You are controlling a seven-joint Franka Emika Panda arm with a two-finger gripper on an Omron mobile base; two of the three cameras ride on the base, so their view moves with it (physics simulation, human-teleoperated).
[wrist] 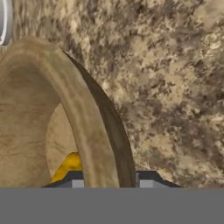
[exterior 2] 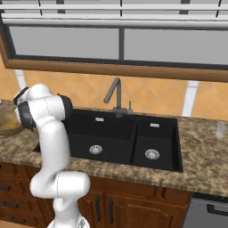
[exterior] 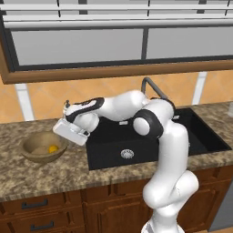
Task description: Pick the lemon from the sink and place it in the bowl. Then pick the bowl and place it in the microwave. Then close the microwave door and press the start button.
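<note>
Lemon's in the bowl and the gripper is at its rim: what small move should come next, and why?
Probably shut the gripper on the bowl rim. In the hand view a fingertip sits on either side of the thick rim, and the lemon already lies inside, so gripping comes before any lift.

Glossy white rounded arm (exterior: 170,150) segments joined by dark joints.

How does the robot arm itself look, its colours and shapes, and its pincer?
The arm is made of smooth, rounded, glossy white segments with dark grey to black bands at the joints. No loose cables are visible. The hand is a white boxy block. The pincer shows two small dark tips with light grey pads.
</note>
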